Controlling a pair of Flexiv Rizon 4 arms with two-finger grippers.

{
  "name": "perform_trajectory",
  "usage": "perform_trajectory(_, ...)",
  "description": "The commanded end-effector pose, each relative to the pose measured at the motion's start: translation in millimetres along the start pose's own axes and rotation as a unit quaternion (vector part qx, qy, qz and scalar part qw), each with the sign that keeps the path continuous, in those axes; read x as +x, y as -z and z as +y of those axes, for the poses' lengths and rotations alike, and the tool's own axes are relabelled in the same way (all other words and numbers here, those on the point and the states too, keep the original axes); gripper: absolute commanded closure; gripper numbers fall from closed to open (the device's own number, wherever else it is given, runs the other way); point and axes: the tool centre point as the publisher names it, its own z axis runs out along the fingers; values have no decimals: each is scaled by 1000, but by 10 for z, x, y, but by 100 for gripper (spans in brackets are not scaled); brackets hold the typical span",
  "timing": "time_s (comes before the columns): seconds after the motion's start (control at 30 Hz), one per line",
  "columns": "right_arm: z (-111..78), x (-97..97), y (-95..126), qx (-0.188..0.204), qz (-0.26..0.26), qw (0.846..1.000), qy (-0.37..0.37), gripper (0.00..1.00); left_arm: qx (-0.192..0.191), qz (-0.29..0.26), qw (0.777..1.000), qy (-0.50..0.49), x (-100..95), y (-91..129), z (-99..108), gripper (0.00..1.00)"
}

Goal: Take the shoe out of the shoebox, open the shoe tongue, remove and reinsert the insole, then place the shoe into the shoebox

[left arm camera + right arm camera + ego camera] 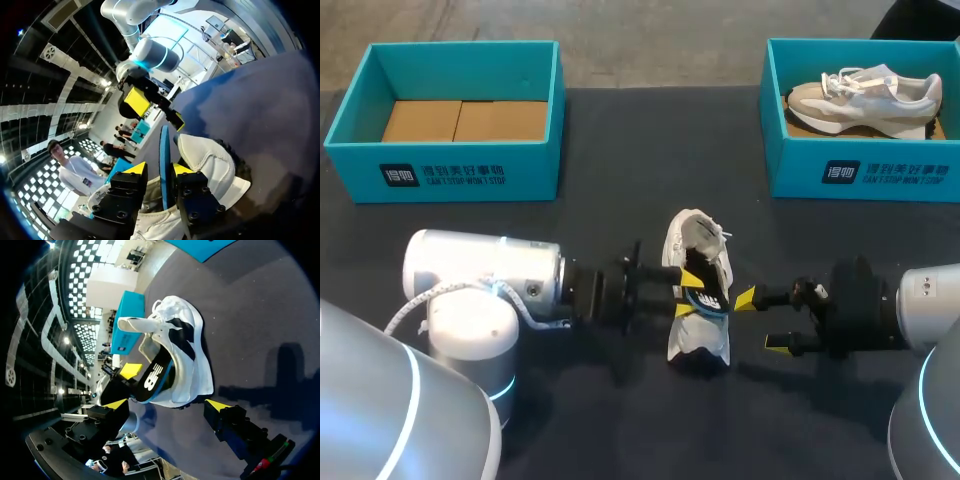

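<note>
Head view: the first box [445, 165] at ten o'clock holds cardboard [465, 121], the second box [865, 170] at two o'clock a beige shoe [865, 98], and the white shoe [695, 235] lies mid-desk [620, 150]. Left wrist view: the left hand [158, 169] is clenched on the insole [164, 150]. Right wrist view: the right hand [167, 405] is released, with the white shoe just ahead.

Soft, even light falls from above on the dark counter [620, 150] in the head view, leaving only faint shadows under the shoe [698, 340]. In the wrist views, rows of ceiling lamps glare white, the counter takes a pale sheen, and a dark shadow lies near the right gripper [166, 404].
</note>
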Motion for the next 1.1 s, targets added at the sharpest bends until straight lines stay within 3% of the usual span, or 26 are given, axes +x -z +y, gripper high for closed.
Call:
perform_trajectory(0.03,-10,11,-3,-1,-2,1000,0,0,1,2,1000,-1,11,47,-60,73)
perform_trajectory(0.17,-10,11,-3,-1,-2,1000,0,0,3,6,1000,1,30,57,-64,83)
perform_trajectory(0.23,-10,11,-3,-1,-2,1000,0,0,2,6,1000,2,35,62,-58,100)
perform_trajectory(0.6,-10,11,-3,-1,-2,1000,0,0,10,9,1000,-7,87,37,-31,100)
perform_trajectory(1.1,-10,11,-3,-1,-2,1000,0,0,-4,5,1000,-18,68,-84,178,100)
